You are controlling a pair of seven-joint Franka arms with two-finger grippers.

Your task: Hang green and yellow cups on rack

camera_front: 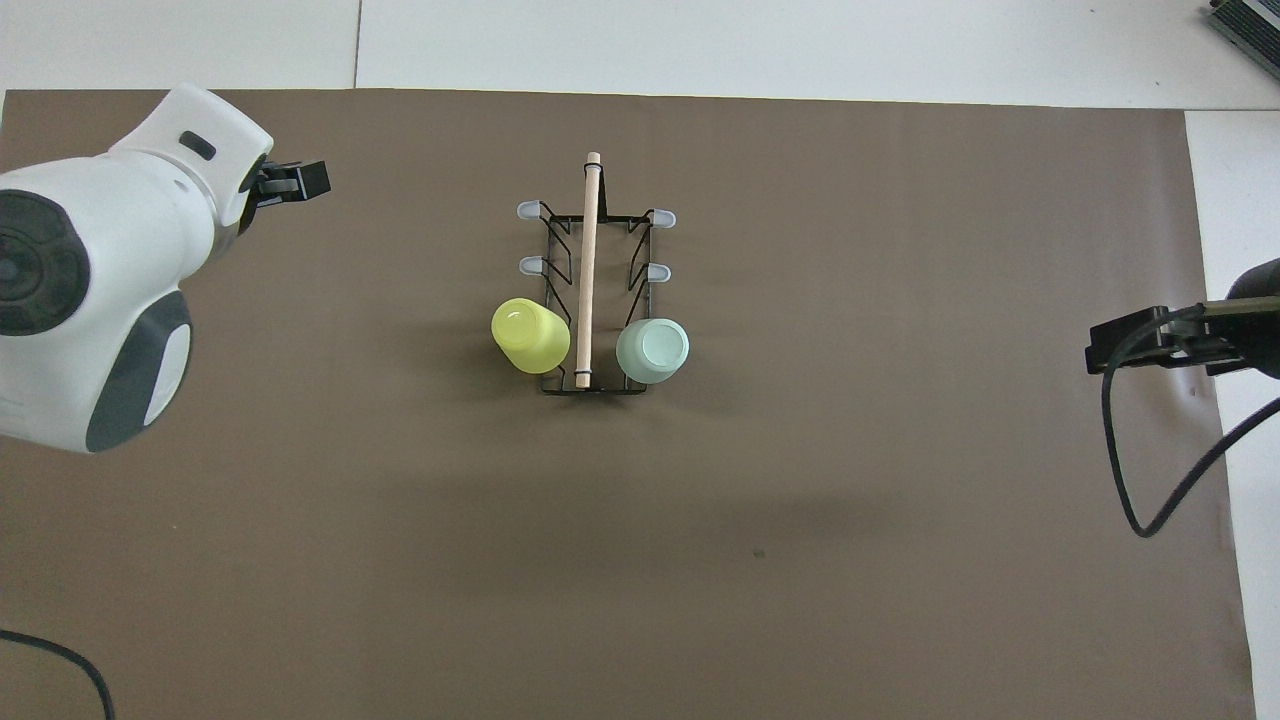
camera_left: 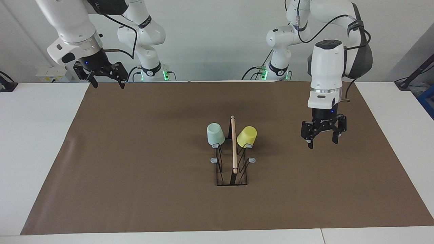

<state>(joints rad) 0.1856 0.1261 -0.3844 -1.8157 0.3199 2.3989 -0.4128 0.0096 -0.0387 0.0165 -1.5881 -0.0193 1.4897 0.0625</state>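
Both cups sit upside down on the rack [camera_left: 232, 159] at centre frame in the facing view, the green cup [camera_left: 215, 134] and the yellow cup [camera_left: 247, 136] each capping one of the pair of prongs nearest the robots. The left gripper [camera_left: 323, 134] hangs released and empty at mid right, over the brown mat [camera_left: 135, 162], while the right gripper [camera_left: 103, 75] is spread and empty at upper left. The task looks done; the likely risk is the yellow cup, which leans outward and could slip off if the rack is jolted.

We see a pale mint green cup [camera_left: 215, 134] and a bright yellow cup [camera_left: 247, 136] on a black wire rack [camera_left: 232, 169] with a light wooden rod [camera_left: 233, 145], over a plain brown mat [camera_left: 135, 169].
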